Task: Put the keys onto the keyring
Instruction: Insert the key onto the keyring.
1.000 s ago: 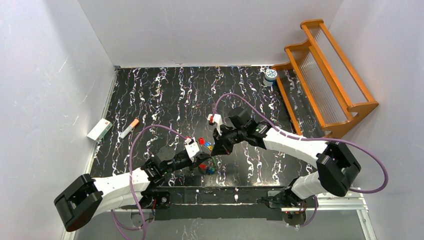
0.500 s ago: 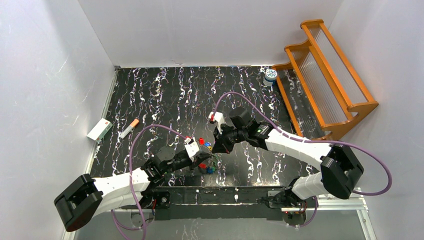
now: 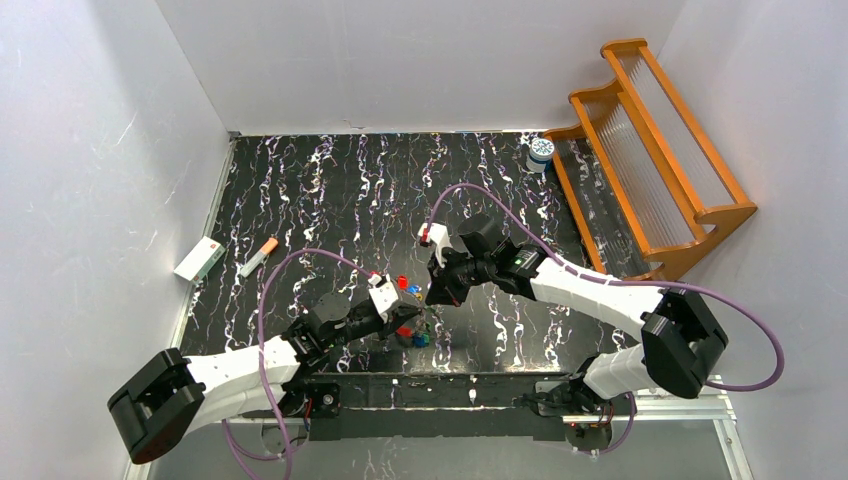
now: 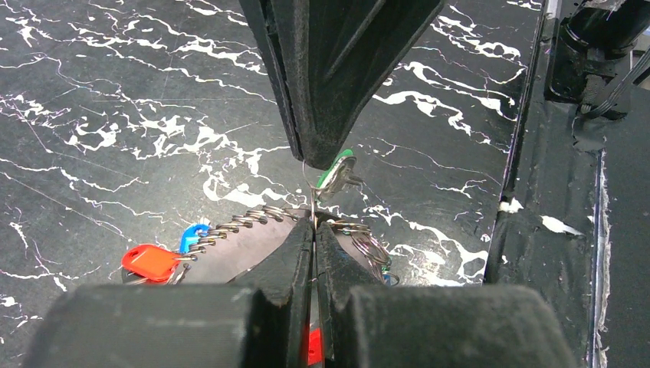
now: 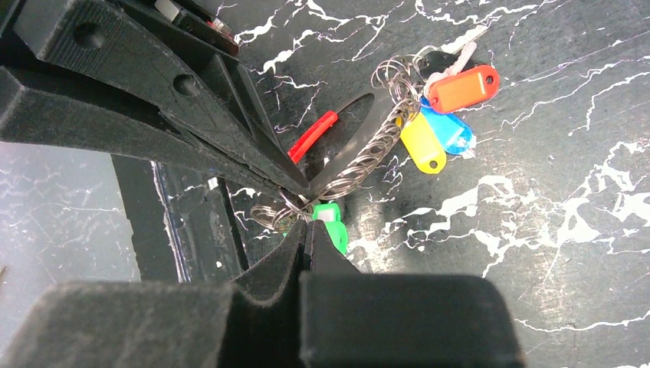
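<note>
Where your two arms meet, low over the near middle of the table (image 3: 330, 190), you have the keyring (image 5: 368, 157) strung between them. It is a coil of thin wire loops, with one end lying on the dark marbled top and the other raised to the fingertips. Your keys (image 5: 424, 142) sit on it in two lots. The red, yellow and blue heads are bunched at the end that lies on the table. The green key (image 4: 337, 170) hangs at the raised end, right against the tip of your right gripper (image 5: 306, 228). A second red piece (image 5: 313, 136) shows beside the coil, too hidden for you to say what it is.

Your right gripper is fully closed, its tips at the small loops beside the green head. A thin strand of wire runs from there straight to your left gripper (image 4: 314, 226). That one is closed too, pinching the same strand, so both have the ring's wire nipped. The two sets of fingers point at each other, tip nearly to tip, with only that short wire between them.

From above, your left arm reaches in from the near left, stretched low and angled to the right. Your right arm comes from the near right, bent at the elbow, with its forearm running left and its wrist dipping to the keys.

Well apart, you see a small box (image 3: 199, 259) with a pen (image 3: 258, 257) near it at the left edge. A jar (image 3: 541, 150) stands at the far right beside a wooden rack (image 3: 650, 150).
</note>
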